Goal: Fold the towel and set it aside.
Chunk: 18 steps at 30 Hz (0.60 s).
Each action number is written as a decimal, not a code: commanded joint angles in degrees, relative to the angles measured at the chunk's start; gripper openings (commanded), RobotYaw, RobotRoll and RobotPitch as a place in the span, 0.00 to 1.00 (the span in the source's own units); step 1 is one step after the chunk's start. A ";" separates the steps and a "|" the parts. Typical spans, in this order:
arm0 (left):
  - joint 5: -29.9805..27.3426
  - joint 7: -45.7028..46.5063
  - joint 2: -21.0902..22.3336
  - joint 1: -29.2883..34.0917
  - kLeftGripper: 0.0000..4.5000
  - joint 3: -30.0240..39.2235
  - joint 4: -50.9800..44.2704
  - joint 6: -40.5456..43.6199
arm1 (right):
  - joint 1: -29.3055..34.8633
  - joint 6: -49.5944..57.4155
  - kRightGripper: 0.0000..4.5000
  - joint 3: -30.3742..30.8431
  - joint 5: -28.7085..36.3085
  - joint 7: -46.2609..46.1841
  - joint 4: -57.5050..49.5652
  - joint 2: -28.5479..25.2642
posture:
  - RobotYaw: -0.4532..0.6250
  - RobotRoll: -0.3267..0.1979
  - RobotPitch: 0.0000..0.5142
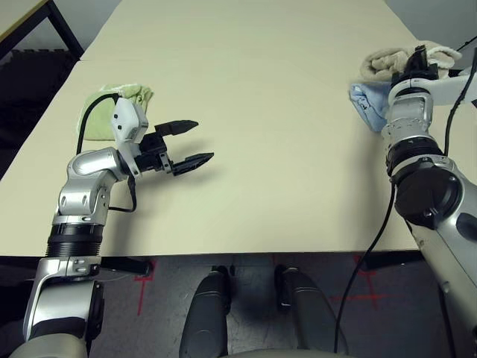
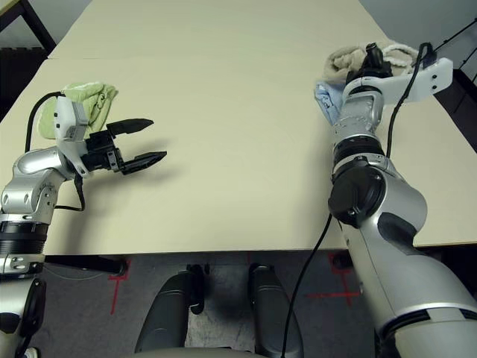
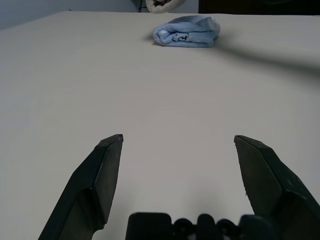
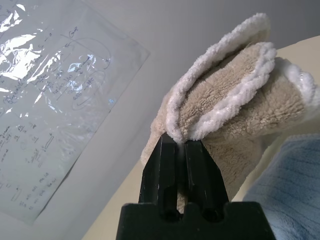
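Nearest, below the front edge of the table point(image 1: 246, 149), lies a dark floor with red tape crosses point(image 1: 145, 280). The tabletop is pale cream and smooth, with a faint seam running across it farther back, and dark furniture stands past its left edge.

Over the near-left part of the table the left gripper point(image 1: 188, 142) hangs with its two black fingers spread wide, nothing between them (the left wrist view shows bare tabletop in the gap). Just behind that arm rests a light green towel point(image 1: 119, 108), bunched up.

Farther off, at the right side, a light blue towel point(image 3: 186, 31) lies folded on the table, partly hidden behind the silver right forearm in the head views.

Beyond it, at the table's far right edge, the right gripper point(image 4: 182, 147) is pinched tight on the white stitched edging of the towel point(image 4: 235, 105), the beige-tan terry one, which is gathered into a thick folded bundle right beside the blue one.

In the right wrist view a clear plastic sheet point(image 4: 55, 90) with handwriting shows behind the towel against a grey surface, and the folded layers and white trim read plainly.
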 commanded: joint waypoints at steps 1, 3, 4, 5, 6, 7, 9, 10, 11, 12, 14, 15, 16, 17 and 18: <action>-0.02 0.07 0.57 0.78 1.00 -0.28 -1.84 0.78 | 1.57 0.66 0.01 1.66 -2.73 -2.62 1.06 -0.54 | 0.42 0.62 0.39; -0.05 0.11 0.63 0.80 1.00 -0.31 -2.07 1.18 | 2.43 2.03 0.01 2.41 -3.82 -2.81 1.41 -0.06 | 0.41 0.62 0.41; -0.08 0.09 0.61 0.85 1.00 -0.34 -2.18 1.41 | 2.96 2.36 0.01 3.23 -4.84 -3.23 1.58 0.19 | 0.41 0.62 0.42; -0.07 0.12 0.53 0.94 1.00 -0.47 -2.41 1.69 | 3.49 2.87 0.01 3.81 -5.60 -3.35 1.76 0.42 | 0.41 0.62 0.43; -0.01 0.17 0.42 1.00 1.00 -0.63 -2.68 1.92 | 3.97 3.11 0.01 4.36 -6.41 -3.67 1.90 0.51 | 0.42 0.62 0.44; 0.02 0.27 0.31 1.05 1.00 -0.75 -2.92 2.13 | 4.30 3.27 0.01 4.56 -6.88 -3.92 2.00 0.52 | 0.42 0.62 0.44; -0.01 0.36 0.18 1.20 1.00 -0.89 -3.44 2.61 | 4.70 3.83 0.01 4.43 -7.10 -4.30 2.18 0.32 | 0.43 0.62 0.45; -0.04 0.37 0.20 1.42 1.00 -0.96 -3.88 2.91 | 5.03 4.16 0.01 4.63 -7.53 -4.55 2.27 0.07 | 0.44 0.62 0.46; -0.07 0.39 0.24 1.65 1.00 -0.96 -4.30 3.16 | 5.37 4.45 0.01 4.70 -7.84 -4.60 2.32 -0.15 | 0.44 0.62 0.46; -0.11 0.41 0.32 1.89 1.00 -0.89 -4.68 3.37 | 5.70 4.79 0.01 4.60 -7.96 -4.61 2.33 -0.37 | 0.44 0.62 0.46; -0.25 0.59 0.54 2.43 1.00 -0.51 -5.39 3.83 | 6.47 5.14 0.01 4.41 -8.22 -4.46 2.23 -0.78 | 0.44 0.62 0.46; -0.32 0.61 0.68 2.78 1.00 -0.30 -5.67 3.94 | 6.94 5.38 0.01 4.34 -8.28 -4.33 2.15 -1.00 | 0.44 0.62 0.46; -0.36 0.64 0.78 3.16 1.00 -0.14 -5.87 3.96 | 7.47 5.60 0.01 4.20 -8.20 -4.09 2.04 -1.22 | 0.44 0.62 0.45; -0.36 0.67 0.84 3.42 1.00 -0.04 -5.94 3.94 | 7.82 5.93 0.01 4.00 -7.94 -3.75 1.90 -1.35 | 0.44 0.62 0.45; -0.32 0.70 0.83 3.55 1.00 -0.01 -5.85 3.82 | 8.19 6.18 0.01 4.00 -7.84 -3.25 1.71 -1.48 | 0.42 0.62 0.44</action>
